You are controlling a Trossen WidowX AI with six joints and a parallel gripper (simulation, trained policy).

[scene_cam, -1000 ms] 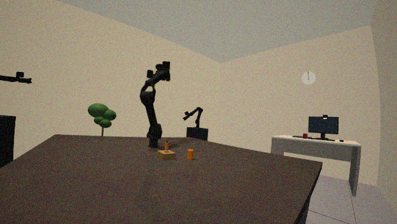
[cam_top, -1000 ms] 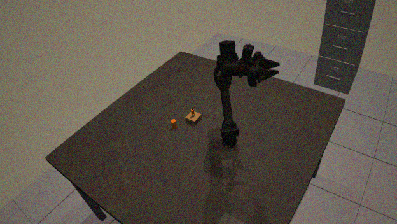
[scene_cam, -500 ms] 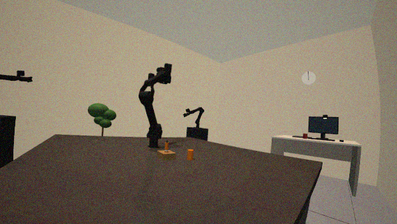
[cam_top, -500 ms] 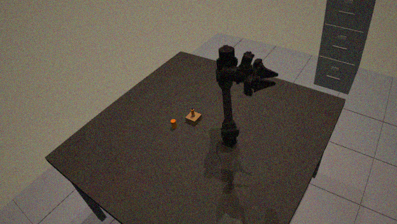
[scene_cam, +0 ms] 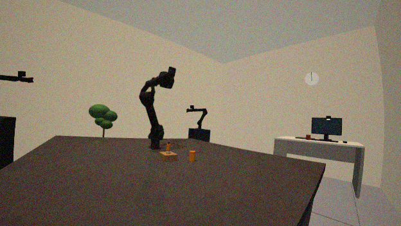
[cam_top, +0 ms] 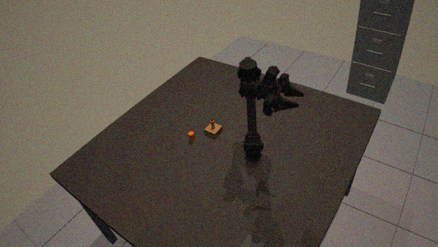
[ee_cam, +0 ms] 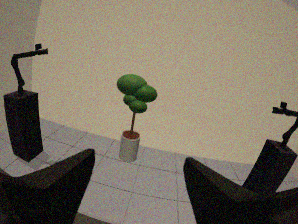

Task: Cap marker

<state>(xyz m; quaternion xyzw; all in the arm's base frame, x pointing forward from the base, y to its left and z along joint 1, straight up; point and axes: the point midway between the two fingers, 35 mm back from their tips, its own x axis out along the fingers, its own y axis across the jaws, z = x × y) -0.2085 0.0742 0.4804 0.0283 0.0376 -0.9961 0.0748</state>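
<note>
- Orange cap (cam_top: pixel 191 137) (scene_cam: pixel 192 156), upright on the table beside the holder block (cam_top: pixel 213 131) (scene_cam: pixel 168 156).
- Uncapped marker (cam_top: pixel 213 123) (scene_cam: pixel 168 147), upright in the block.
- Gripper (cam_top: pixel 300 99) (ee_cam: pixel 140 160) well above and beyond the block, fingers apart, nothing between.

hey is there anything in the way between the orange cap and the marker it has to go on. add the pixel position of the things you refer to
Nothing visible stands between the cap (cam_top: pixel 191 135) (scene_cam: pixel 192 156) and the marker (cam_top: pixel 213 123) (scene_cam: pixel 168 147), upright in its holder block (cam_top: pixel 212 134) (scene_cam: pixel 168 156); the cap would just need lifting above the marker's tip.
</note>
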